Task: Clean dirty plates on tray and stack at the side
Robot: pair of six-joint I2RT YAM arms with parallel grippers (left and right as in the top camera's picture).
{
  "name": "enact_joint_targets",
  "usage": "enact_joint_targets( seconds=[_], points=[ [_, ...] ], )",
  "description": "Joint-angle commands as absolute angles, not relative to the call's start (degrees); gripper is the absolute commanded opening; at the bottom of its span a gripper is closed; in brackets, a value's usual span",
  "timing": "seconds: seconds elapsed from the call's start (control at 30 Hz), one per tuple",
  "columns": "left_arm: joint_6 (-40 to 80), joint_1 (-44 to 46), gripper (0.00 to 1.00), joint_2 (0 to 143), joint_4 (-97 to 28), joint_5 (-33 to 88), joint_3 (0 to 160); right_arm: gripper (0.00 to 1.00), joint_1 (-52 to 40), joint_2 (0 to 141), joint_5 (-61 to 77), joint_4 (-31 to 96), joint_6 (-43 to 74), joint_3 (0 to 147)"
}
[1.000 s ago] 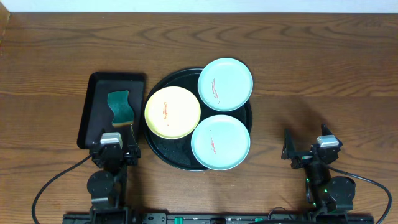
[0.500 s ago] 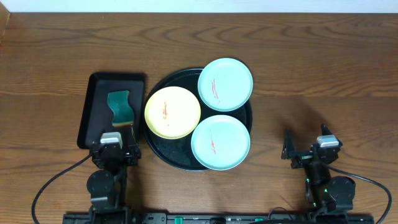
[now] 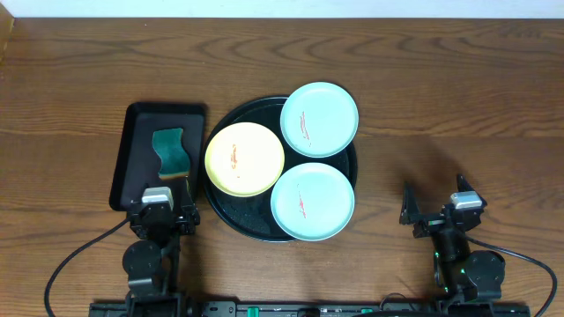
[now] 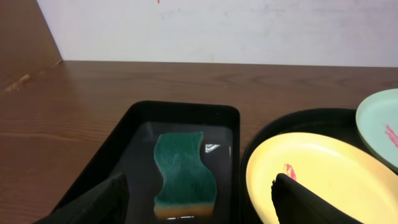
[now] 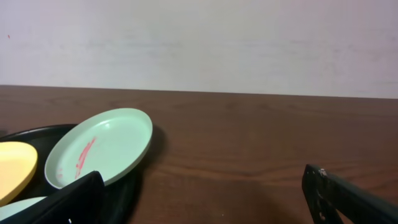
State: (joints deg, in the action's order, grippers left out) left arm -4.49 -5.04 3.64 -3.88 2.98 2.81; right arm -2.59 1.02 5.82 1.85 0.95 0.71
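Three plates lie on the round black tray, each with a reddish smear at its centre. They are a yellow plate at the left, a turquoise plate at the far right and another turquoise plate at the near right. My left gripper stands open near the table's front edge, left of the tray. In the left wrist view the left gripper frames a sponge and the yellow plate. My right gripper stands open over bare wood, right of the tray; in its wrist view the right gripper holds nothing.
A rectangular black tray sits left of the round tray and holds a green sponge with a yellow underside. Brown wooden table stretches to the right and back. A pale wall stands behind the table.
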Motion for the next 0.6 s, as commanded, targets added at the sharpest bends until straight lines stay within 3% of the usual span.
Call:
enact_joint_targets(
  seconds=[0.0, 0.57],
  points=[
    [-3.77, -5.08, 0.74, 3.68, -3.81, 2.33, 6.33, 0.99, -1.91, 1.08, 6.09, 1.15, 0.14, 2.26],
    [-3.44, -5.08, 0.74, 19.27, -4.47, 2.35, 20.47, 0.99, -1.91, 5.8, 6.31, 1.08, 0.36, 8.34]
  ],
)
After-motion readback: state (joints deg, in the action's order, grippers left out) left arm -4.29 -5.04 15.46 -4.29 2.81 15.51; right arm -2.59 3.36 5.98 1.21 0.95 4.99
